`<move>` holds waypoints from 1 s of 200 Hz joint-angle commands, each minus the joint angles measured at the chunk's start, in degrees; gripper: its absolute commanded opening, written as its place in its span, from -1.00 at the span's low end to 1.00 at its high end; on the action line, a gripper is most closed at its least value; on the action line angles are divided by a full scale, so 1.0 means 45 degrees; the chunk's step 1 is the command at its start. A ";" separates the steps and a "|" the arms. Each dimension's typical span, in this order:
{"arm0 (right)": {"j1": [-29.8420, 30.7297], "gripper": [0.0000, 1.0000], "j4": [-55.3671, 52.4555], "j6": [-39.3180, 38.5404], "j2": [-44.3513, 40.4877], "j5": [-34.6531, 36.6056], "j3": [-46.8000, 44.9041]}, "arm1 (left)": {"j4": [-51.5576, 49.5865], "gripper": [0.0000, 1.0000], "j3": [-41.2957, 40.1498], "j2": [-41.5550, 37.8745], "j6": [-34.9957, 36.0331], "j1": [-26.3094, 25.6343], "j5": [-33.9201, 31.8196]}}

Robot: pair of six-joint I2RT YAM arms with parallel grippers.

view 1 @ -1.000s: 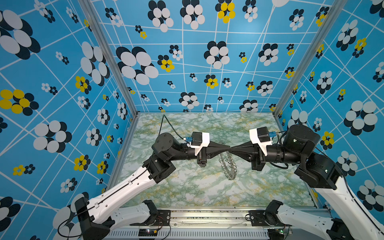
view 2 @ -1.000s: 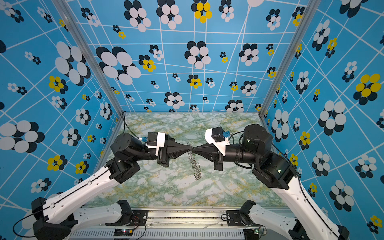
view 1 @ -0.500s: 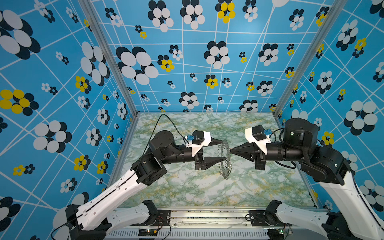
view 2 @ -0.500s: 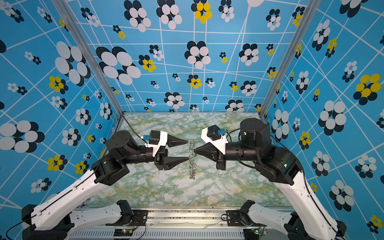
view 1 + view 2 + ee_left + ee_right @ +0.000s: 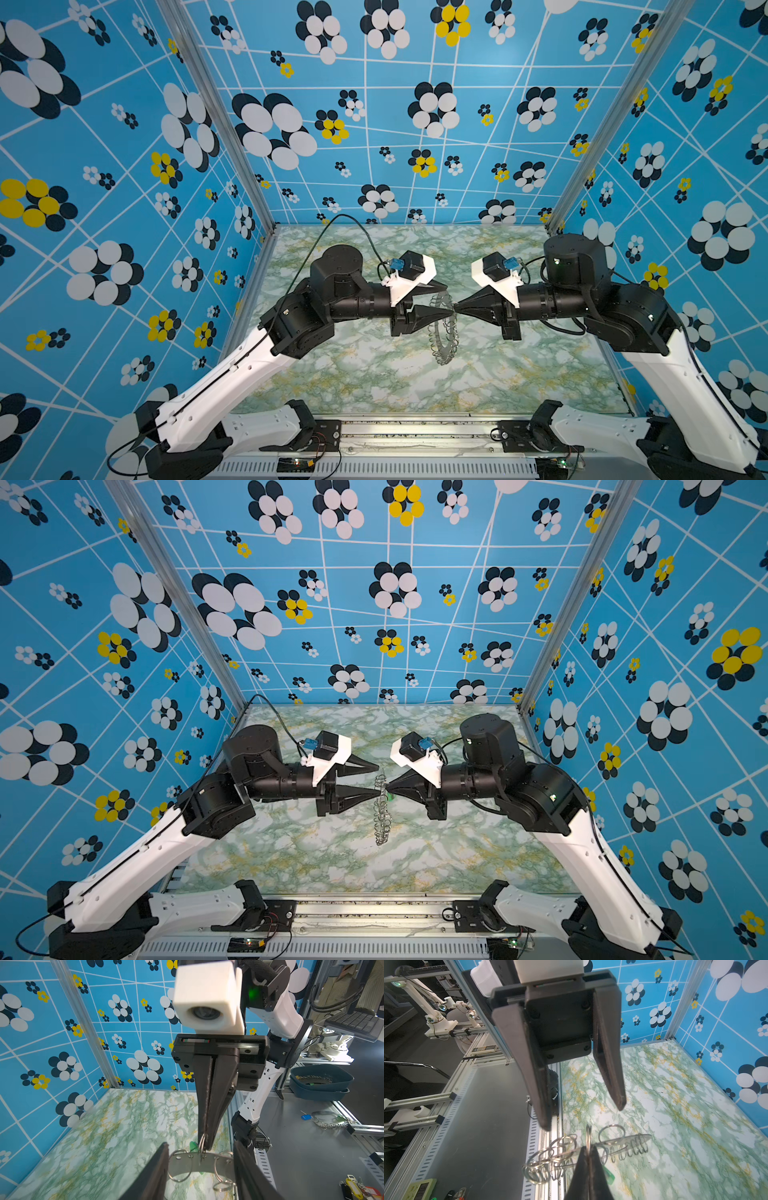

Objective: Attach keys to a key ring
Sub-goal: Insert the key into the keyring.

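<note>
Green plastic shows only as a sliver: the key tag [image 5: 390, 798] sits low behind the key ring [image 5: 382, 812] and the right gripper [image 5: 387, 788]. Its metal end, and whatever it hangs from, cannot be made out. In both top views the ring appears nearly edge-on, so its centre hole is hard to read. In the left wrist view the frame cuts off its lower part. Its bottom edge hangs clear of the marbled surface [image 5: 374, 374].

The ring hangs mid-scene between the two arms. It stands on edge, flat faces turned left and right, its long line running from the grip down toward the near side. The right gripper's jaws are pressed together on one small wire loop at the ring's upper rim. The left gripper [image 5: 449, 298] has its jaws partly apart, one finger on the far side of that rim and one on the near side, holding nothing. Whether they touch the ring cannot be judged.
</note>
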 commanded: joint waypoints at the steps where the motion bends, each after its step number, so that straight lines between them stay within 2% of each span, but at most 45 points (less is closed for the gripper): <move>1: 0.0023 -1.00 0.0120 -0.0101 0.0015 0.0051 0.0335 | -0.0807 -0.23 0.0558 0.0295 0.0321 -0.0083 0.0231; 13: 0.0023 -1.00 0.0152 -0.0103 0.0005 0.0051 0.0305 | -0.0678 -0.33 0.0573 0.0355 0.0342 -0.0104 0.0247; 124: 0.0023 -1.00 0.0293 -0.0082 -0.0113 0.0097 0.0159 | -0.0223 -0.80 0.0589 0.0637 0.0342 -0.0266 0.0482; 160: 0.0028 -1.00 0.0294 -0.0043 -0.0093 0.0040 0.0177 | -0.0140 -1.00 0.0538 0.0618 0.0395 -0.0316 0.0532; 200: 0.0018 -1.00 0.0292 0.0015 -0.0033 -0.0007 0.0275 | 0.0262 -1.00 0.0329 0.0475 0.0581 -0.0376 0.0653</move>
